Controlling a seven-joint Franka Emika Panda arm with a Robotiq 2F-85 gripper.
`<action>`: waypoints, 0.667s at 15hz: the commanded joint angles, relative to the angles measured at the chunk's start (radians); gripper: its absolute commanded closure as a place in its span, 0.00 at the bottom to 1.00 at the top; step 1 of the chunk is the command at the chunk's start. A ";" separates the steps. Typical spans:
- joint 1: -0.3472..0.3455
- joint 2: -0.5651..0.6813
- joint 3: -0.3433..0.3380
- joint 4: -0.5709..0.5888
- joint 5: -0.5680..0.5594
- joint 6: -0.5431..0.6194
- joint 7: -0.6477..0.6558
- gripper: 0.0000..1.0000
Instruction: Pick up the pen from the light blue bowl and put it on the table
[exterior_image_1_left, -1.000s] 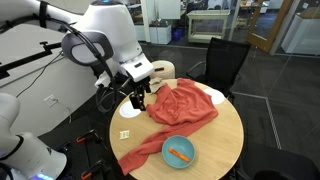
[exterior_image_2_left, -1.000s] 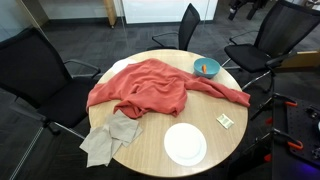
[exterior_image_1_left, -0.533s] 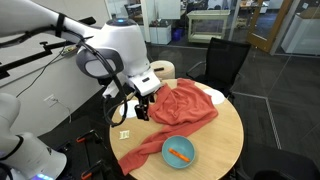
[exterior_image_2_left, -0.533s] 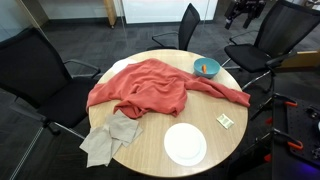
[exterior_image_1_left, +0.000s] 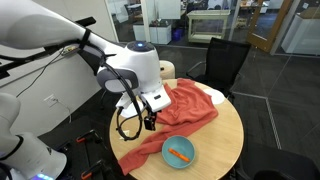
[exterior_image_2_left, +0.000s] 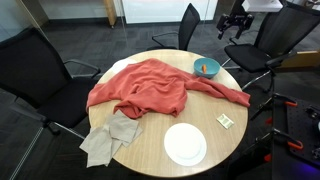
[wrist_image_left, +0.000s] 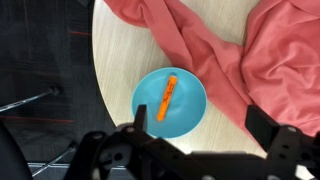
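Observation:
The short orange pen (wrist_image_left: 167, 97) lies inside the light blue bowl (wrist_image_left: 190, 115), which stands near the edge of the round wooden table (wrist_image_left: 120, 55). The bowl (exterior_image_1_left: 186, 160) with the pen (exterior_image_1_left: 180, 153) also shows in both exterior views, bowl (exterior_image_2_left: 211, 73) and pen (exterior_image_2_left: 204, 69). My gripper (wrist_image_left: 205, 140) (exterior_image_1_left: 150, 121) is open and empty. It hangs above the table, up and to the side of the bowl. In an exterior view only its dark tip (exterior_image_2_left: 235, 22) shows, high behind the table.
A large red cloth (exterior_image_2_left: 150, 88) covers much of the table (exterior_image_2_left: 150, 150) and reaches beside the bowl (wrist_image_left: 250, 60). A white plate (exterior_image_2_left: 185, 143), a grey cloth (exterior_image_2_left: 110, 138) and a small card (exterior_image_2_left: 225, 120) lie on the table. Black office chairs (exterior_image_2_left: 30, 60) surround it.
The arm has swung forward and down over the table toward the bowl side. The gripper stays open. The bowl, pen and cloth have not moved.

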 joint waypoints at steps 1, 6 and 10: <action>0.002 0.093 -0.014 0.068 0.045 0.016 0.020 0.00; 0.006 0.219 -0.032 0.122 0.063 0.079 0.040 0.00; 0.009 0.320 -0.036 0.141 0.087 0.194 0.046 0.00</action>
